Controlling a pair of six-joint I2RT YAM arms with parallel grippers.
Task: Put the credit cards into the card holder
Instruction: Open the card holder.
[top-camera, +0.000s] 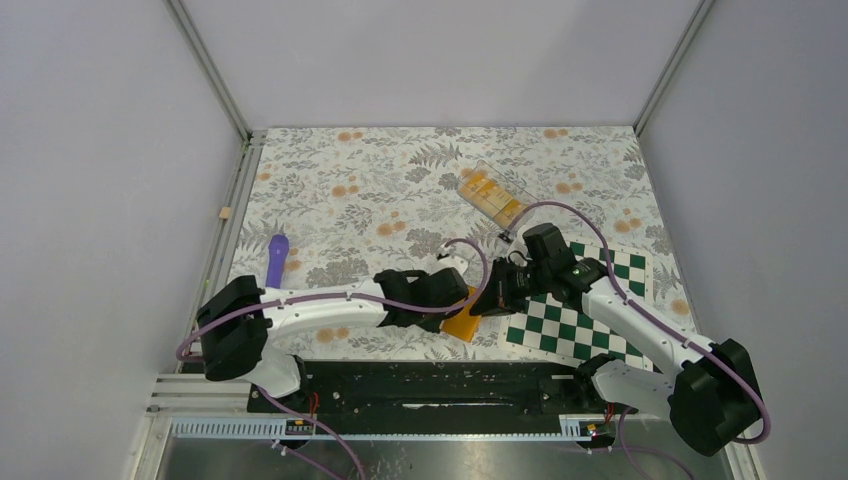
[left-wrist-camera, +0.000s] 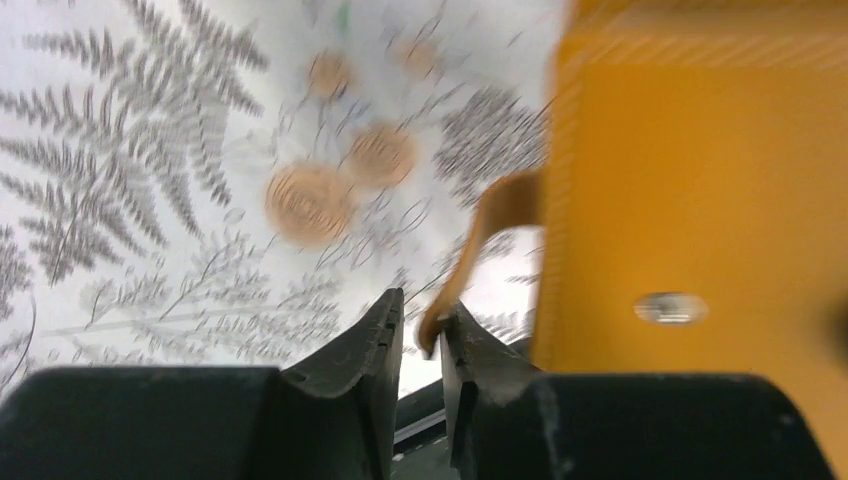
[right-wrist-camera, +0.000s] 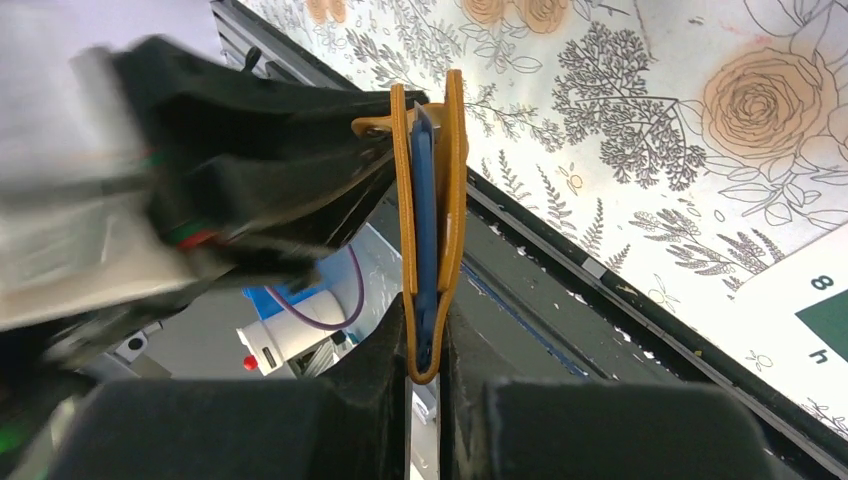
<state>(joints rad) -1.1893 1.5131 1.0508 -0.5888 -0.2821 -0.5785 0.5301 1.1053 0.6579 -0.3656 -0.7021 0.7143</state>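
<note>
Our right tool (right-wrist-camera: 425, 300) clamped the wallet (right-wrist-camera: 457, 170); our left tool (left-wrist-camera: 422, 315), narrowly open around its strap (left-wrist-camera: 490, 215), needed a gentle outward pull.

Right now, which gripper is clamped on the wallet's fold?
The right gripper: its jaws pinch the wallet at its fold. The left gripper only straddles the thin strap, gap showing.

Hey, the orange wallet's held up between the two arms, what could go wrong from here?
The left gripper has only the tip of the strap between its fingers, so it may slip out. The right gripper pinches the card holder along one edge; pulling could twist it loose. The credit cards sit in the clear box, with both arms busy.
</note>
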